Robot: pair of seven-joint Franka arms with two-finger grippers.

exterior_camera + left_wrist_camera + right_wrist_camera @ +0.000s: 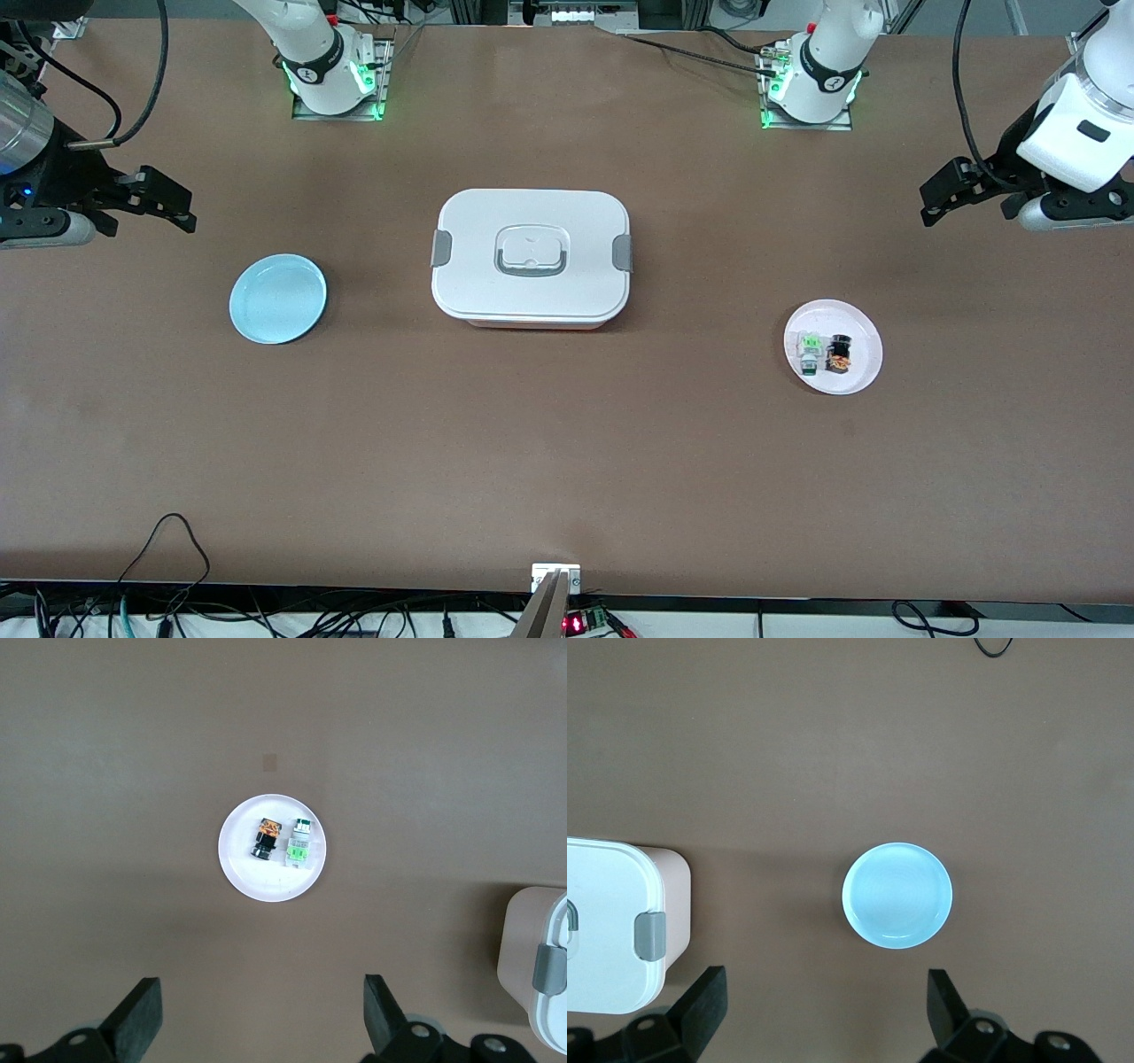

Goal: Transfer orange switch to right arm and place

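Observation:
The orange switch (839, 353) is a tiny black block with orange parts. It lies on a small white plate (858, 377) toward the left arm's end of the table, beside a white-and-green component (809, 352). In the left wrist view the switch (266, 838) and the plate (257, 881) show well ahead of my left gripper (263, 1014), which is open and empty, up in the air. My right gripper (164, 202) is open and empty, held high at the right arm's end; its wrist view shows the open gripper (826, 1008) with a light blue plate ahead of it.
A white lidded box (531, 257) with grey latches sits mid-table. A light blue plate (277, 298) lies toward the right arm's end, also in the right wrist view (897, 896). Cables hang along the table edge nearest the front camera.

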